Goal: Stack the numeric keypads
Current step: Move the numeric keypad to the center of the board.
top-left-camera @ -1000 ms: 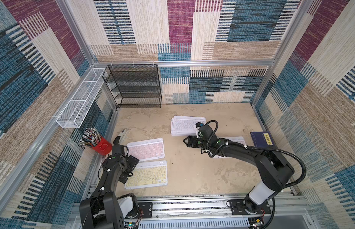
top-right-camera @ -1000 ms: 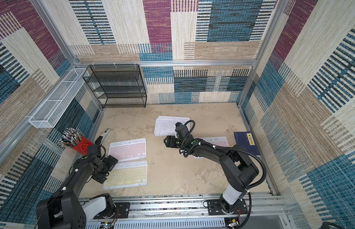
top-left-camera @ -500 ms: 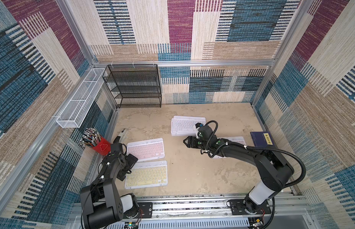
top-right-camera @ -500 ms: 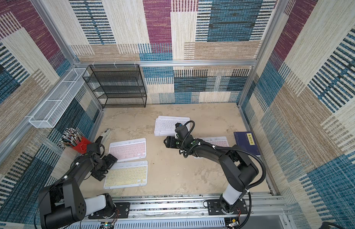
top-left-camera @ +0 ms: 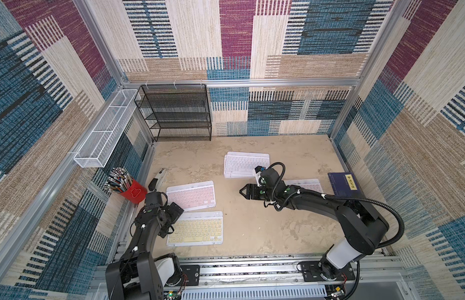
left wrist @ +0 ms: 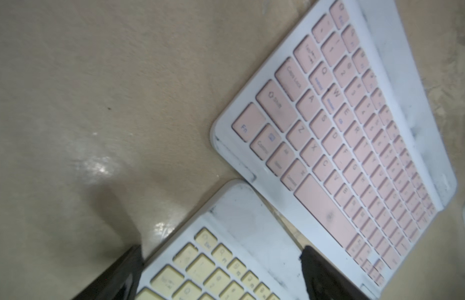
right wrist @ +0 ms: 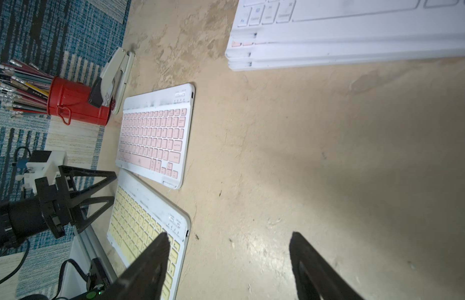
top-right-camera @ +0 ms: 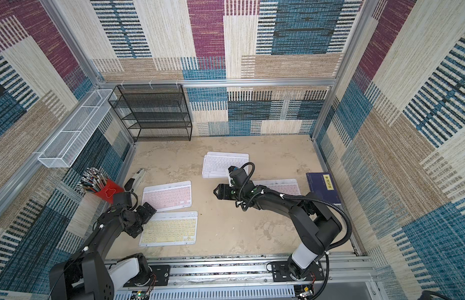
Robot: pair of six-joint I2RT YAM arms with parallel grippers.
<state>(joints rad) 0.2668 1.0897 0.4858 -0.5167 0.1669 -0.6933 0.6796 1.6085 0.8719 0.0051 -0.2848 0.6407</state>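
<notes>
Keypads: one stack plus three loose ones, all lying flat on the beige table [top-left-camera: 252, 233].
stack [top-left-camera: 246, 165]: sat toward the back middle, edges a bit offset. White-keyed one was on top. Pink keys peeked from the layer under it in the right wrist view [right wrist: 356, 41]. Looked like three layers.
pink keypad [top-left-camera: 191, 195]: front left, keys up, slightly skewed, with a narrow gap to the one in front of it.
yellow keypad [top-left-camera: 195, 228]: nearest the front rail, keys up, flat on the table.
second pink keypad [top-left-camera: 308, 185]: on the right, just beside the book [top-left-camera: 344, 184], partly hidden under the right arm [top-left-camera: 317, 200].
left gripper [left wrist: 221, 252]: jaws stood wide apart, straddling the yellow keypad's back left corner. One finger [left wrist: 122, 272] was off the short edge, the other over the back edge by the pink keypad. Couldn't tell if either touched it; nothing was clamped.
right gripper [right wrist: 229, 235]: jaws apart, nothing between them, over bare table between the pink keypad and the stack, pointing to the robot's left.
stapler [top-left-camera: 157, 179]: lay behind the pink keypad's left end, by the wall.
pencil cup [top-left-camera: 132, 193]: red, full, leaning at the left wall beside the stapler.
mesh shelf [top-left-camera: 179, 114]: black, stood in the back left corner.
wire basket [top-left-camera: 104, 130]: white, hung on the left wall.
</notes>
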